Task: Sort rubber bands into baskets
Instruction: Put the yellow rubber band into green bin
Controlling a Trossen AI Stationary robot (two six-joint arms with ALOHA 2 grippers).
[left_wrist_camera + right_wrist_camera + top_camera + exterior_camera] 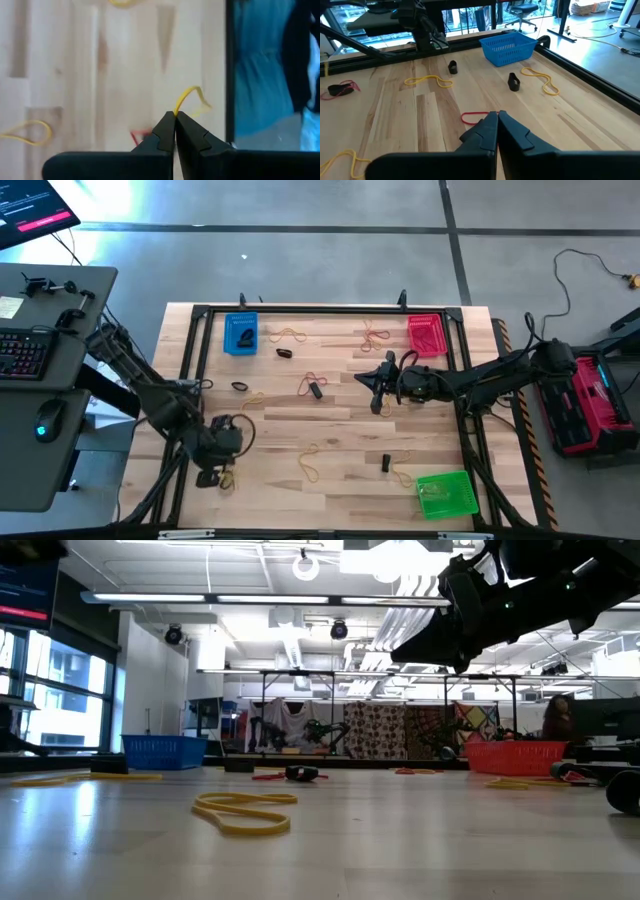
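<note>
- Where the table's near-left corner lies, a yellow rubber band [191, 97] curls out from the tips of the left gripper [175, 118], whose fingers are pressed together on it.
- In the high view that left gripper [212, 477] sits at the table's front edge, the yellow loop [228, 476] just beside it.
- Other rubber bands lie loose over the wood: a yellow pair [290, 334] near the blue basket [240, 333], a red-and-yellow tangle [376, 335] beside the red basket [426, 335], a yellow one [311, 463] mid-front, a black one [239, 387] left of centre.
- The green basket [446, 494] stands at the front right corner.
- The right gripper [378, 381] hangs over mid-table, its fingers closed with seemingly nothing between them; a red rubber band [472, 118] lies just beyond its tips [497, 116].
</note>
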